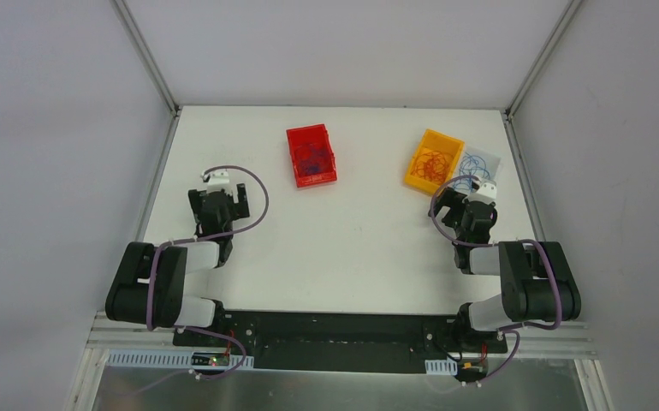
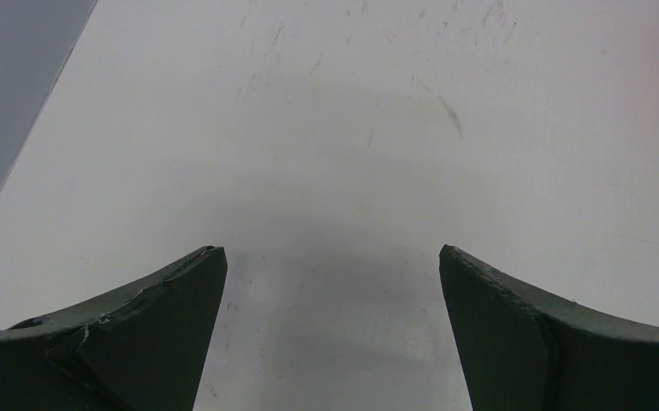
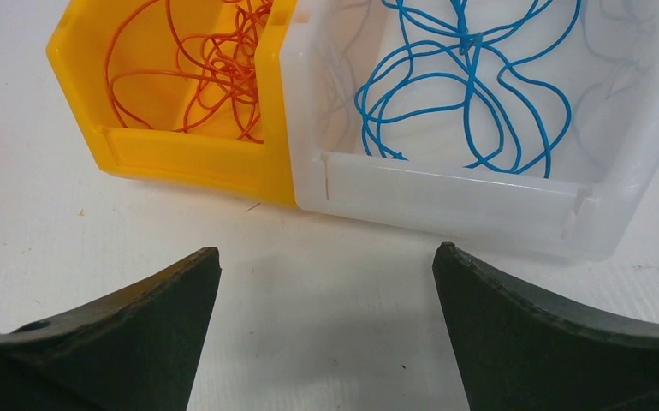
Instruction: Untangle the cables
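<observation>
1. Jaws of the right gripper (image 3: 326, 257) stand wide and hold nothing, over the table (image 3: 78, 231).
2. Two touching bins sit just ahead: yellow bin (image 3: 181, 163) ahead-left with tangled orange cable (image 3: 215, 77), clear bin (image 3: 446, 193) ahead-right with tangled blue cable (image 3: 471, 77).
3. Left gripper (image 2: 333, 250) is also wide and empty.
4. Red bin (image 1: 307, 129), holding a dark tangle (image 1: 313, 159), lies well ahead-right of it.

Nothing readable is showing anywhere: no lettering, labels, brands or numbers are appearing on the red bin (image 1: 293, 158), yellow bin (image 3: 189, 163) or clear bin (image 3: 446, 197).
</observation>
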